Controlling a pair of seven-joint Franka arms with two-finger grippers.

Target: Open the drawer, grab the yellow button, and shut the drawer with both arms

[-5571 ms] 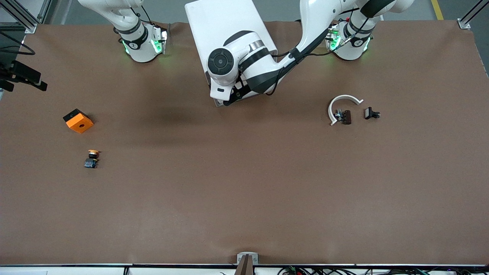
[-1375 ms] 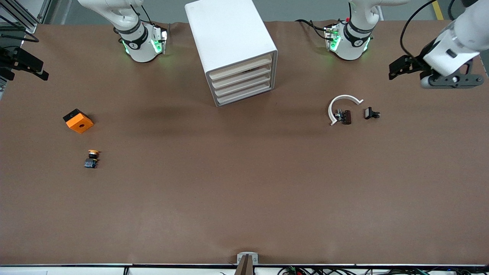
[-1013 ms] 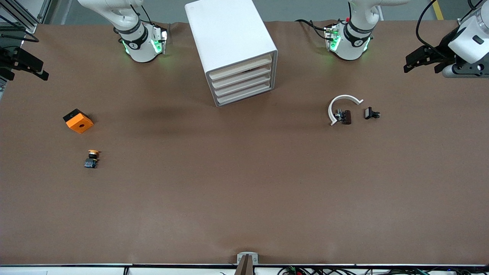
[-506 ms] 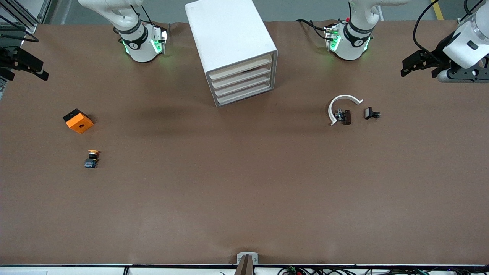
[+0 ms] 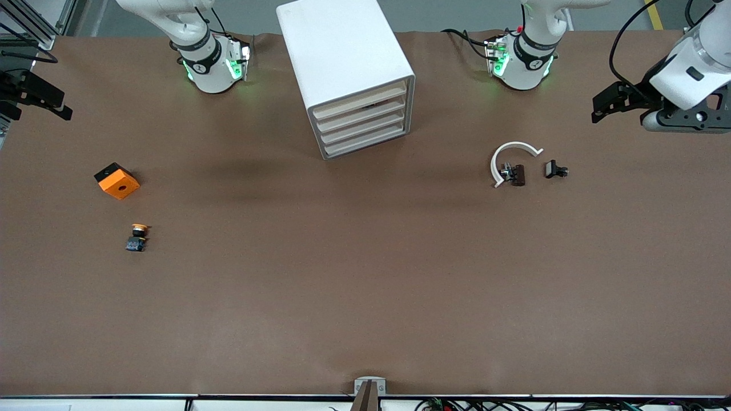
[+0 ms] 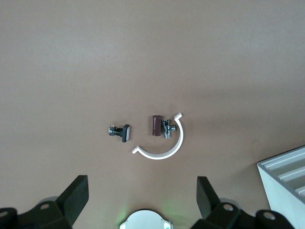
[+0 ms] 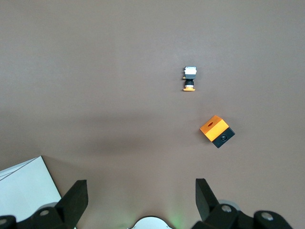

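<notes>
The white cabinet point(image 5: 345, 57) stands mid-table near the bases. Its top drawer point(image 5: 361, 98) is shut, like the three below it. The button point(image 5: 137, 237) lies on the table toward the right arm's end, nearer to the front camera than the orange block point(image 5: 117, 180). It also shows in the right wrist view point(image 7: 189, 79). My left gripper point(image 5: 614, 103) is open and empty, up over the table at the left arm's end. My right gripper point(image 5: 34, 98) is open and empty over the right arm's end. Both wrist views show wide-open jaws, the left point(image 6: 140, 198) and the right point(image 7: 139, 199).
A white plastic arc point(image 5: 511, 160) with small black clips point(image 5: 555, 169) lies toward the left arm's end, also in the left wrist view point(image 6: 162, 150). The orange block shows in the right wrist view point(image 7: 217, 131). A cabinet corner shows in both wrist views point(image 6: 286, 176) point(image 7: 24, 191).
The left arm has left the cabinet front and swung out to the left arm's end, then drifted slightly. The drawers stay shut. The right arm has moved slightly.
</notes>
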